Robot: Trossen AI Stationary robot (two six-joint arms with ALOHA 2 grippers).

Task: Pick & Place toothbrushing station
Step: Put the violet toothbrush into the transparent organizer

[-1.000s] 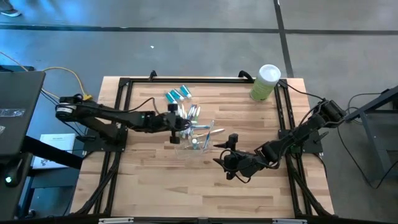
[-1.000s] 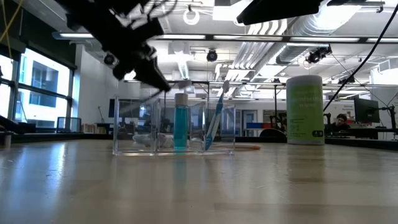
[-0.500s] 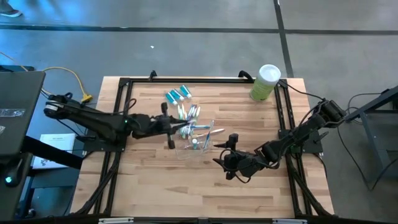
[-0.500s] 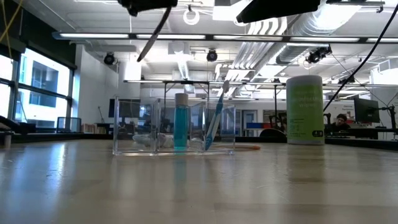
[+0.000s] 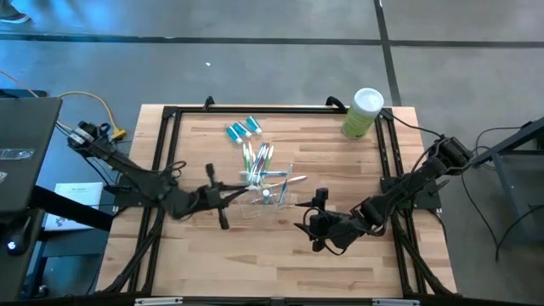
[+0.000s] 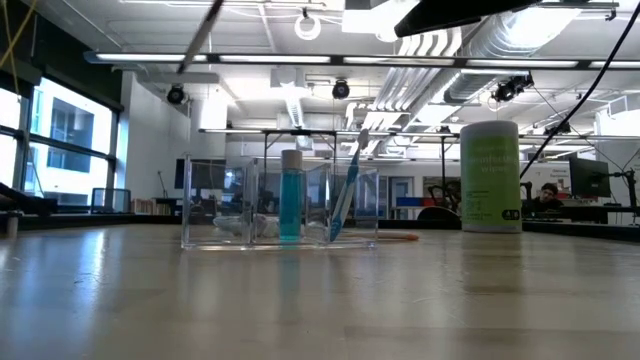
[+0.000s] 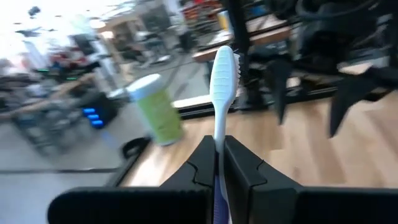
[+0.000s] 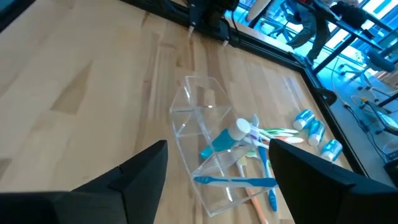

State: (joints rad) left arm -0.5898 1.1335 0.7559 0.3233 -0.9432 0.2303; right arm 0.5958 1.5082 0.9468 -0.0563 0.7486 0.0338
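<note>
Work looks partly done: clear organizer (image 5: 269, 194) on the table (image 5: 255, 255) already holds a tube and a brush; left gripper (image 7: 219, 163) clamps its fingers on a white toothbrush (image 7: 222, 81); loose tubes (image 5: 241, 130) remain; right gripper (image 5: 311, 223) waits beside, fingers spread.

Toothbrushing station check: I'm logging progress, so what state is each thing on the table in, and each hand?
Left hand: shut on a white toothbrush, lifted off the table.
Right hand: open, empty, hovering near the organizer.
Clear organizer: upright on the table, holding one toothpaste tube and one blue toothbrush.
Three loose tubes: lying on the table.
Green canister: upright, lid on.
</note>
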